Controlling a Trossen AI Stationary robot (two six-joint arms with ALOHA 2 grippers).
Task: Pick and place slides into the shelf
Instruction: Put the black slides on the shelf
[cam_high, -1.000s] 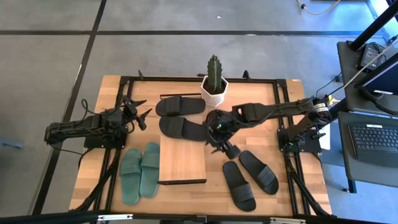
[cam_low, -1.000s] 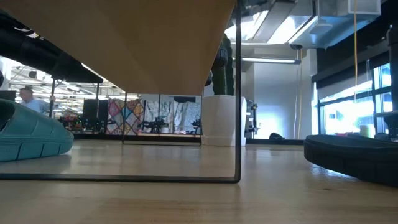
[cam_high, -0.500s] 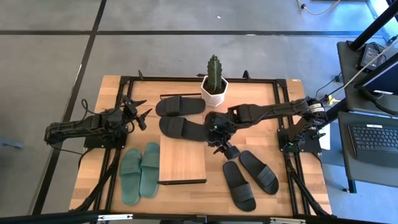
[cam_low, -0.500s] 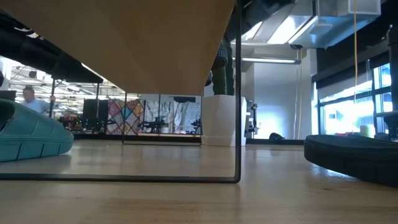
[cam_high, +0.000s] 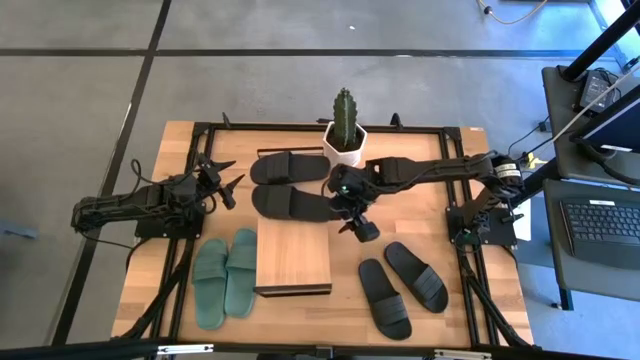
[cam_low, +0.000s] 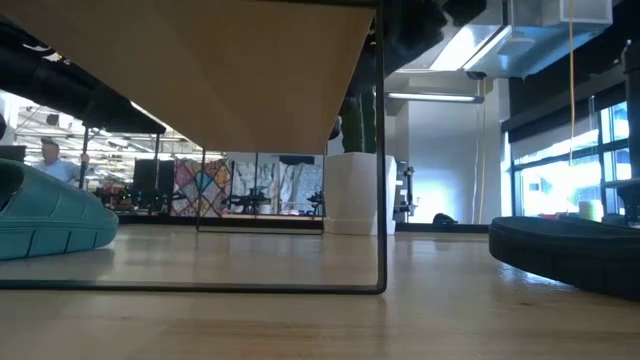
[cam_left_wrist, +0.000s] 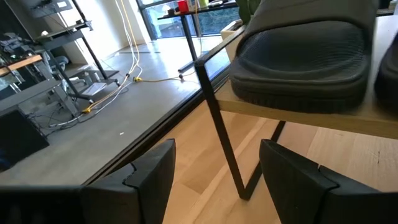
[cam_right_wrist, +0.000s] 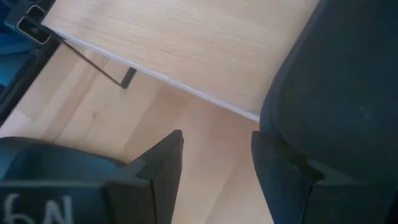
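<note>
At shelf (cam_high: 293, 255) far end: right gripper (cam_high: 352, 213) hovers, fingers apart, empty, beside black slide (cam_high: 290, 205) touching shelf edge. Left gripper (cam_high: 222, 178) parked well off shelf, fingers apart. Slide likely light, rubbery, flexible; pinch strap.

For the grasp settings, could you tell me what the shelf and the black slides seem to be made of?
The shelf: light wood plank top, matte, visible grain; thin black legs, probably metal. The black slides: likely moulded foam or rubber, matte, with fine ribbed texture and a grooved sole edge in the left wrist view.
</note>
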